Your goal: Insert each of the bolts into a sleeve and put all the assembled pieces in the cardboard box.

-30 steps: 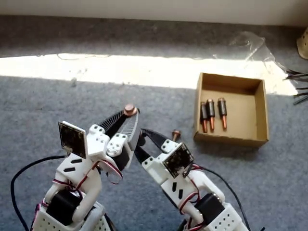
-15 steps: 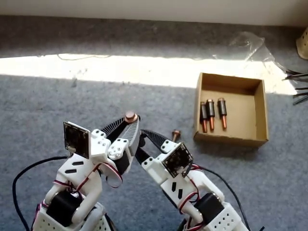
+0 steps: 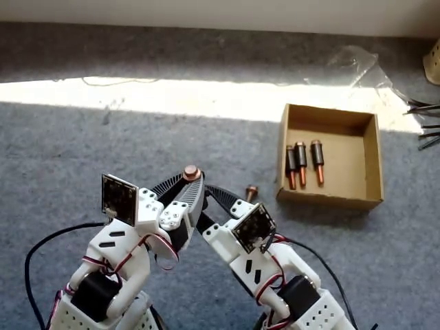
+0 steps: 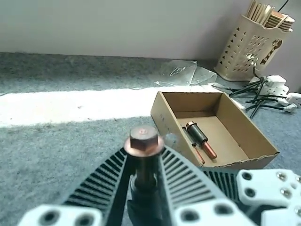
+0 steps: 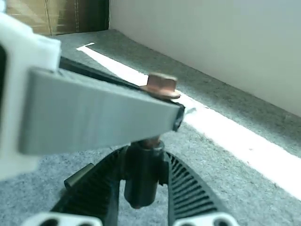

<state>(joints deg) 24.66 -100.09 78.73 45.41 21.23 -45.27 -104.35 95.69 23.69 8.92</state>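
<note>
We log: left gripper (image 4: 145, 162) clamped on bolt (image 4: 145, 140), head up, above carpet (image 3: 69, 151). Right gripper (image 5: 143, 160) closed round sleeve (image 5: 142, 181), directly under bolt head. Left finger (image 5: 103, 110) crosses rt wrist view and hides shank; insertion depth unclear. Cardboard box (image 3: 328, 199) nearby w/ 3 assembled pcs (image 3: 302, 163) inside; loose bolt (image 3: 251, 192) just beside box.

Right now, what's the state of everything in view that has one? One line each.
left gripper: shut on held bolt
right gripper: shut on sleeve
held bolt: head up, shank at the sleeve's mouth, depth unclear
sleeve: upright under the held bolt
cardboard box: open
assembled pieces: three, lying side by side in the box
loose bolt: outside the box, no sleeve
</note>
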